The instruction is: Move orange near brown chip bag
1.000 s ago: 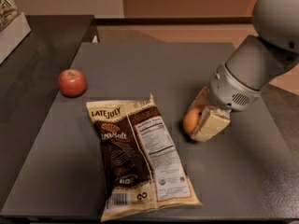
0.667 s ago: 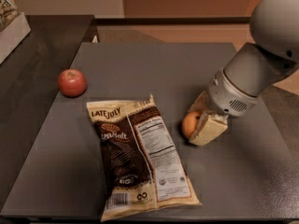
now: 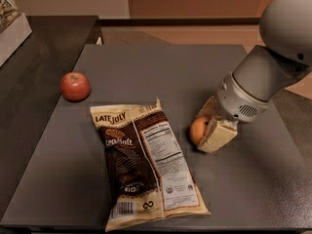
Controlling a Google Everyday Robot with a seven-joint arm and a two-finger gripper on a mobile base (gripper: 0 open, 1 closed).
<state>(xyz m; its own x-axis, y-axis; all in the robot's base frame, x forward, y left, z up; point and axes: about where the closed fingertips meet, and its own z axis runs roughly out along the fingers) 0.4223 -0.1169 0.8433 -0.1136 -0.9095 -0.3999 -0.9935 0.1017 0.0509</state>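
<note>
The orange (image 3: 198,129) sits low on the grey table, just right of the brown chip bag (image 3: 146,165), a hand's width from its upper right edge. The bag lies flat, with its "Late July" label and white nutrition panel facing up. My gripper (image 3: 203,132) reaches in from the right and is opening around the orange. One cream finger (image 3: 218,135) is in front of the fruit and the other is behind it. The orange's left half shows and the rest is hidden by the fingers.
A red apple (image 3: 75,86) lies at the table's left side, above the bag. The grey table (image 3: 161,67) has a darker counter (image 3: 44,48) beside it on the left. A white box (image 3: 12,30) stands at the far left. My arm's large white housing (image 3: 273,67) fills the upper right.
The gripper and the orange have moved slightly down and left, toward the bag, then held still. The bag and the apple have not moved.
</note>
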